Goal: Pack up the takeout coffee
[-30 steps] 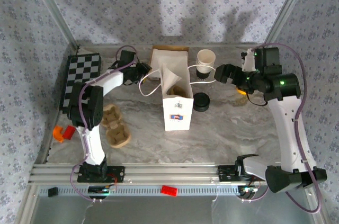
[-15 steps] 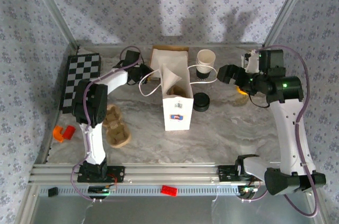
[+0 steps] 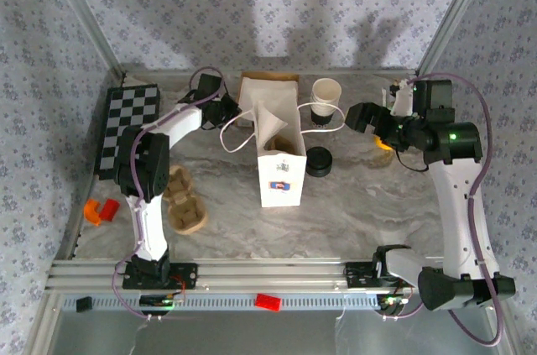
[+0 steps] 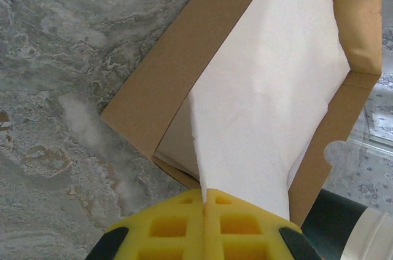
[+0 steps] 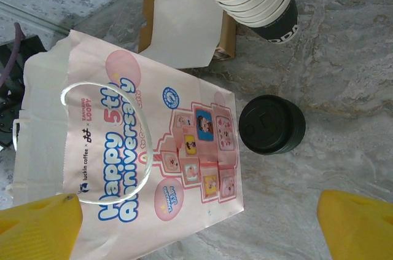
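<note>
Now left gripper [image 4: 204, 201] has just pinched the white paper in the cardboard box; right gripper [image 5: 196, 223] spread, coffee [image 5: 271, 125] unpacked.

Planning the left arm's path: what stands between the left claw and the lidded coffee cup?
The paper bag stands between left claw and cup, in the top view.
</note>
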